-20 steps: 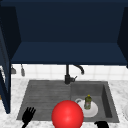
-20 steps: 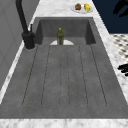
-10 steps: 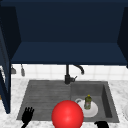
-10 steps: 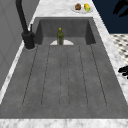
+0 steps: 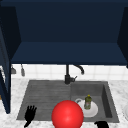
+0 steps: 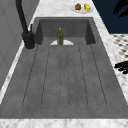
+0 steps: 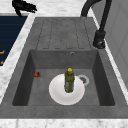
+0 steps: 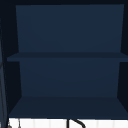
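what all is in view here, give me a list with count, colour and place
sink: 1, dark grey, set in the counter, drainboard on its left half, basin on its right
tap: 1, black, behind the sink at the middle
plate: 1, white, on the basin floor
bottle: 1, olive green with a yellow cap, upright on the plate
ball: 1, red, at the sink's front edge in the front view
small red thing: 1, on the basin floor beside the plate
dish of food: 1, white with brown and yellow pieces, on the counter past the basin
cabinet: 1, dark blue, open shelves above the sink
left hand: 1, black, fingers spread, over the drainboard's front left corner
right hand: 1, black, at the basin's front edge
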`<state>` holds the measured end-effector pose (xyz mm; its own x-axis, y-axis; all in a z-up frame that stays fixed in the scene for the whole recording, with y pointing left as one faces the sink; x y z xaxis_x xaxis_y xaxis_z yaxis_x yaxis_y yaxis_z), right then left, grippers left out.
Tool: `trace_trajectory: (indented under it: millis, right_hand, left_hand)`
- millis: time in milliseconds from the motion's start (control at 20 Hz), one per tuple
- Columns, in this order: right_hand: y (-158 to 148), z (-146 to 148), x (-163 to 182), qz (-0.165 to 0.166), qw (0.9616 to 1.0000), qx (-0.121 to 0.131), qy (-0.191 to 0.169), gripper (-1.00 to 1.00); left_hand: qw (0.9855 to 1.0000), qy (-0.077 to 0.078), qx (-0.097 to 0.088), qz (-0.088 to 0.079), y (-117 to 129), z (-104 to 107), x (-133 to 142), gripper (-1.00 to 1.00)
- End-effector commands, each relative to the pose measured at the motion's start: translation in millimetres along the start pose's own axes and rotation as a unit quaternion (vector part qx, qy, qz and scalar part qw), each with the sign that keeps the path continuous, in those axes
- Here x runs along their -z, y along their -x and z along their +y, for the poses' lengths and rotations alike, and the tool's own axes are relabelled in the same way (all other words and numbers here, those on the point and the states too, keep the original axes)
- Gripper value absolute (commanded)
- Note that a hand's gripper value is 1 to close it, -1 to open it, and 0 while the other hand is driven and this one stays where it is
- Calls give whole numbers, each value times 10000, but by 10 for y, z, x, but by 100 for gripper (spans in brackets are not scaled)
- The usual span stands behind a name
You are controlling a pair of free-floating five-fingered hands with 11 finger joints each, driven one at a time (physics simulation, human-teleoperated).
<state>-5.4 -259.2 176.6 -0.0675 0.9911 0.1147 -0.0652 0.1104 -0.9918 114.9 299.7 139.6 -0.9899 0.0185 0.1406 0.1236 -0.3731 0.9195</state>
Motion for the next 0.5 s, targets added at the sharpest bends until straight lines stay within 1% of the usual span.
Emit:
trace_trajectory:
  millis: [0, 100, 150, 200, 250, 300, 450]
  right_hand:
    - [0, 0, 0, 0, 10000, 0, 0, 0]
    - [0, 0, 0, 0, 10000, 0, 0, 0]
    - [0, 0, 0, 0, 10000, 0, 0, 0]
    - [0, 0, 0, 0, 10000, 0, 0, 0]
    - [0, 0, 0, 0, 10000, 0, 0, 0]
    - [0, 0, 0, 0, 10000, 0, 0, 0]
    - [0, 0, 0, 0, 10000, 0, 0, 0]
  left_hand:
    - [10000, 15, 15, 18, 1, 18, 46, -100]
    - [10000, -1, -1, -7, 0, 18, 46, -100]
    - [9999, -103, 67, -14, -43, -8, 74, -100]
    - [9997, -224, 80, -74, -48, 52, 157, -100]
    - [9989, -457, 79, -113, -57, 50, 161, -100]
    - [9979, -636, 60, -115, -71, 73, 220, -100]
    - [9969, -779, 89, -99, -142, 93, 297, -100]
